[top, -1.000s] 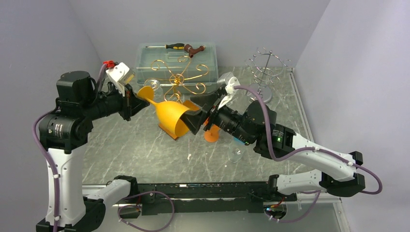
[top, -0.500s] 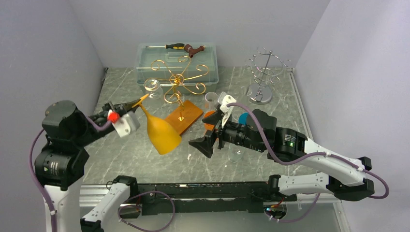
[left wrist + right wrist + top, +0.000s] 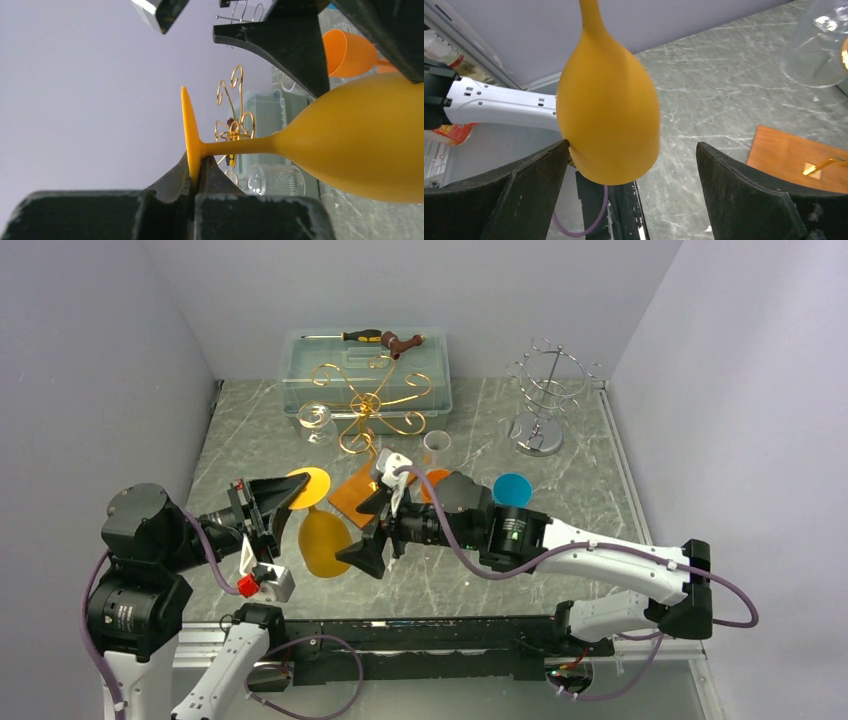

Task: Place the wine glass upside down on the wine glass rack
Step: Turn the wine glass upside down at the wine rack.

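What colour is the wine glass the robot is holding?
The wine glass is plain yellow-orange all over, with no pattern. The left wrist view shows it best.

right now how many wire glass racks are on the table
2: a gold scrolled rack at the back centre, just in front of the clear box, and a silver rack in the back right corner. None appears to be hidden.

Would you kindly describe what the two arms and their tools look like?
Both arms have black cylindrical joints and white links. The left arm carries a white camera block with a red connector; the right arm shows a green light. Purple cables run along both. The left tool and right tool each have two black wedge-shaped fingers.
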Controlling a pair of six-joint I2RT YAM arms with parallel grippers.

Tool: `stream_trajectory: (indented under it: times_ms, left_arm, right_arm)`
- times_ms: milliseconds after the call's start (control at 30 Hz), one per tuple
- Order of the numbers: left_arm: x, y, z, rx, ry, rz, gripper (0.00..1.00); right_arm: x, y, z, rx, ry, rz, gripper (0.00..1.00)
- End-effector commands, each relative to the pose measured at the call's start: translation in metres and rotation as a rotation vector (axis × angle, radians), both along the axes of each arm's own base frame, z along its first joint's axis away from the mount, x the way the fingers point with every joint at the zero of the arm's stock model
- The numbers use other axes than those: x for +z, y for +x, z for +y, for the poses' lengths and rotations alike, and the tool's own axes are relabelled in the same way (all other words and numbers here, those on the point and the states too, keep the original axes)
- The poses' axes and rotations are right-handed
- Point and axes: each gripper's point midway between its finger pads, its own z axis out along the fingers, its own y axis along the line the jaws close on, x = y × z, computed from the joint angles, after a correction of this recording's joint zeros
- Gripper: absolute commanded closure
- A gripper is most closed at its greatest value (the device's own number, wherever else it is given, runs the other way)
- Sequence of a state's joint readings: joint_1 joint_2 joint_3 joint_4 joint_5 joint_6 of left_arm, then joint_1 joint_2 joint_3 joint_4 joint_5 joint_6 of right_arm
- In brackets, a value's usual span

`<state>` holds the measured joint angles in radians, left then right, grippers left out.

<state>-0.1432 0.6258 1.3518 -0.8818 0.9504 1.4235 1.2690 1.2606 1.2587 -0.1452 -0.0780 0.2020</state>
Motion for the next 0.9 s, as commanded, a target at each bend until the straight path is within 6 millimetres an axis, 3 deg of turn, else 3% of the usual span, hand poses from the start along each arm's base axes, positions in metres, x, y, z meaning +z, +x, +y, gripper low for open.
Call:
stream_trajectory:
  times_ms: [0,200,400,533,767,867]
  left_arm:
    - [0.008,-0.021,-0.01,-0.114,0.052,-0.164,1.0]
    - [0.001,-0.027,-0.013,-0.151,0.085,-0.224,1.0]
    - [0.008,-0.029,-0.015,-0.164,0.06,-0.276,1.0]
    - [0.015,-0.029,-0.014,-0.149,0.043,-0.282,1.0]
    - [0.011,-0.028,-0.012,-0.14,0.062,-0.274,1.0]
    - [0.011,-0.03,-0.013,-0.147,0.056,-0.267,1.0]
  right_arm:
    - [0.043,-0.014,0.009,0.074,0.246,-0.069,0.0]
    - [0.026,-0.024,0.032,0.149,0.244,-0.053,0.0]
    - [-0.004,-0.007,0.049,0.055,0.196,-0.019,0.0]
    - [-0.015,-0.003,0.051,0.038,0.184,-0.024,0.0]
    - [-0.011,-0.009,0.04,0.058,0.243,-0.092,0.0]
    - [-0.008,-0.005,0.035,0.032,0.263,-0.111,0.08]
